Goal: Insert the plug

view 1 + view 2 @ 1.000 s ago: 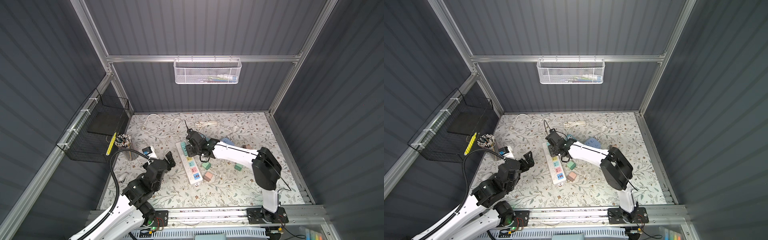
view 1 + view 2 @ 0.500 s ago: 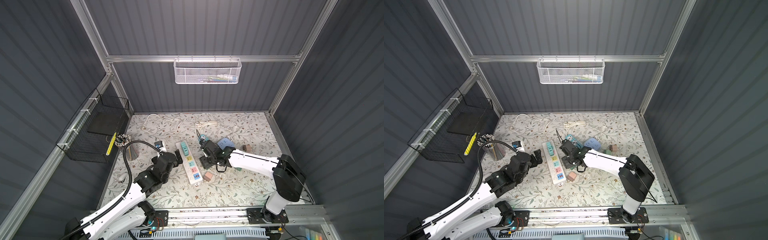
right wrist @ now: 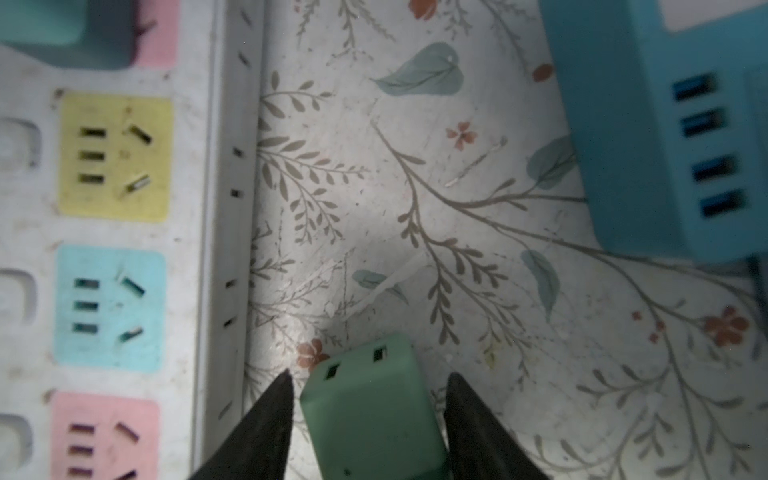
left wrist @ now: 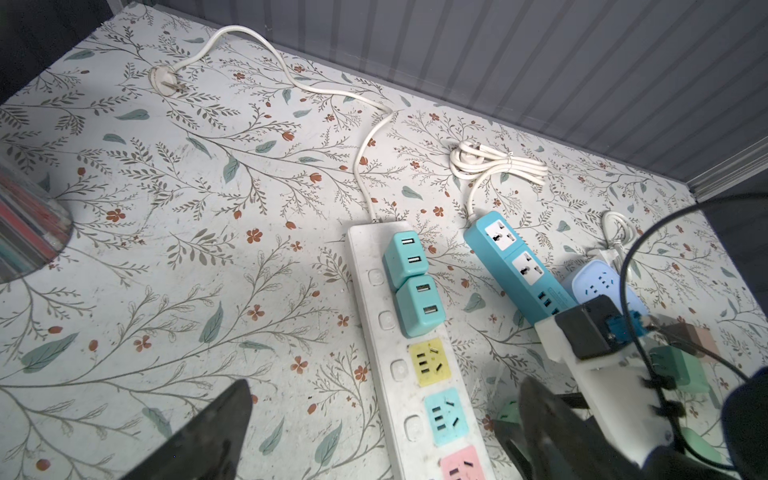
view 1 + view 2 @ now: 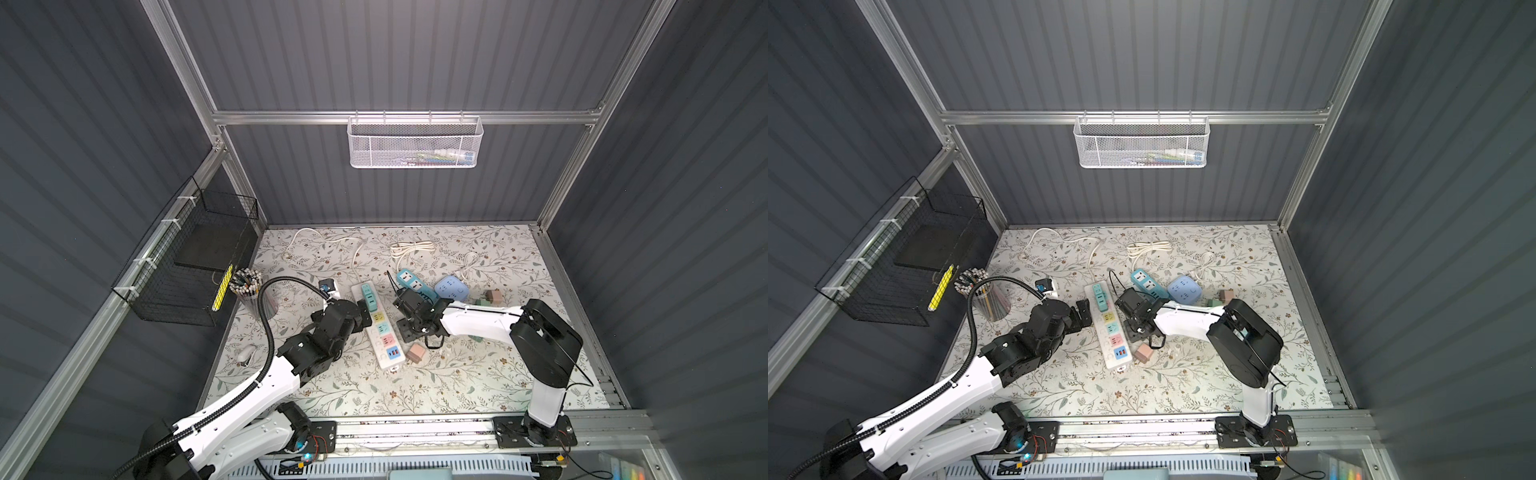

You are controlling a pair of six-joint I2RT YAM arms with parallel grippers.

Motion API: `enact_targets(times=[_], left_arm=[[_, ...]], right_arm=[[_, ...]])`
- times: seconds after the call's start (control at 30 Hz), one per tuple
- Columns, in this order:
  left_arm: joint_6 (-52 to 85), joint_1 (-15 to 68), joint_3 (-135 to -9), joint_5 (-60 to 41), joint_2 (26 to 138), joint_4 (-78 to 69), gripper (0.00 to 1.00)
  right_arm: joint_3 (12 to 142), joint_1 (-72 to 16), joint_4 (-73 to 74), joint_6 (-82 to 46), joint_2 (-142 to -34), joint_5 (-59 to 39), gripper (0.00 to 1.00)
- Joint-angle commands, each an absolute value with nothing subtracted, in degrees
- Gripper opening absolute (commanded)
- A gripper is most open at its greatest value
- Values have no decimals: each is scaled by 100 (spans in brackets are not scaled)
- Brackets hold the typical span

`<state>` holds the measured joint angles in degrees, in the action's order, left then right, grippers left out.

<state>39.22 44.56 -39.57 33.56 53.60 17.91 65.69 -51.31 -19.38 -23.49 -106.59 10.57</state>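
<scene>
A white power strip (image 5: 374,336) lies lengthwise on a floral mat (image 5: 457,374), and every place below is given from it. No brand or label can be read on any item; any print is too small. Two teal USB adapters (image 4: 405,259) are plugged in side by side at its cord end. Four free sockets follow them, coloured yellow (image 4: 429,362), light blue (image 4: 445,415), pink (image 4: 461,463) and blue (image 5: 395,352). On the right arm's side of the strip lie one blue strip (image 5: 413,282) with two sockets and four USB ports, and beyond it one pale blue cube socket (image 5: 451,287). One pink adapter (image 5: 414,352) sits just beside the strip's near end. The green plug (image 3: 370,415) lies on the mat near the strip's edge, level with the pink socket. It is straddled by the right gripper (image 3: 368,374), whose jaws are parted around it, with mat showing between one finger (image 3: 270,415) and the plug. The left gripper (image 5: 362,314) is held spread wide and empty at the strip's other side, level with the yellow socket. A second earlier the right gripper was over the strip beside the teal adapters; it has since been lowered to the mat. The left arm has been stretched further toward the strip. The strip and the pink adapter have not been moved.
</scene>
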Motion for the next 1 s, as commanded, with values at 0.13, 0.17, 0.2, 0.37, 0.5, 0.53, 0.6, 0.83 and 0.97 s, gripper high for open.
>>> enact_targets(times=[0.13,0.17,0.2,0.37,0.5,0.53,0.6,0.83,0.97], left_arm=[[4012,4465,-4033,3272,5385,1780,100],[4033,4464,-4043,3270,5423,1777,100],[4074,4463,-4058,3277,5475,1787,100],[4087,4465,-4254,3091,5774,1801,100],[4059,4464,-4393,3036,5907,1981,100],[4040,4464,-4423,3019,5928,2034,100],[4010,4465,-4438,2989,5937,2085,100],[3948,4463,-4541,2921,5989,2125,100],[3850,4464,-4659,2909,5996,2231,100]], right_arm=[[6263,-4992,-1932,-3550,-10425,1832,41],[6246,-4940,-1914,-3756,-10415,1851,41],[6215,-4887,-1869,-3953,-10413,1825,41],[6295,-4843,-1899,-4620,-10538,1841,56],[5984,-4843,-1533,-4643,-10177,1441,67],[5892,-4843,-1464,-4654,-10076,1335,68],[5760,-4834,-1355,-4688,-9901,1063,70],[5103,-4716,-303,-4841,-9432,311,71],[5266,-4613,-739,-4659,-9358,689,72]])
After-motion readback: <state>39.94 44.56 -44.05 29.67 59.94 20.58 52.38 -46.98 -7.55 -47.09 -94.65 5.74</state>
